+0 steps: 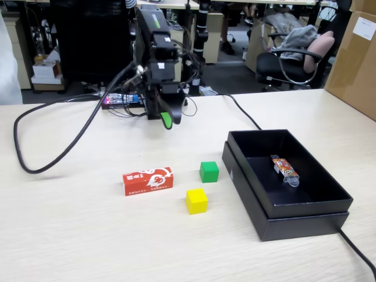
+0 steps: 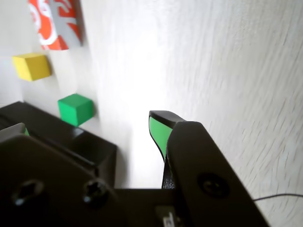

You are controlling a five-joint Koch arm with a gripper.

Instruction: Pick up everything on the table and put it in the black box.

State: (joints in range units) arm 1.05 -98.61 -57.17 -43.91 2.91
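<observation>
Counter (image 1: 70, 235) fills the lower half of the fixed view, pale wood grain, bare at the near edge. Nearest of the loose pieces is the yellow cube (image 1: 197, 201), just below centre. Just above it and slightly right sits the green cube (image 1: 209, 171), apart from it. Left of both, at mid-frame, the red carton (image 1: 148, 180) lies flat with its white markings up, near the cubes but not touching them. At right, the black box (image 1: 329, 223) rests on its wider rim base, open, with a small colourful packet (image 1: 284, 169) lying inside toward its back. Farther up, left of centre, my hand (image 1: 167, 121) hangs above the counter, well apart from every piece, green-tipped finger pointing down. In my wrist view the green finger (image 2: 158, 135) shows at centre over bare counter; the other jaw is hidden, so I cannot tell whether I am released or clenched. Nothing shows between the jaws. Cubes and carton sit at that view's upper left.
</observation>
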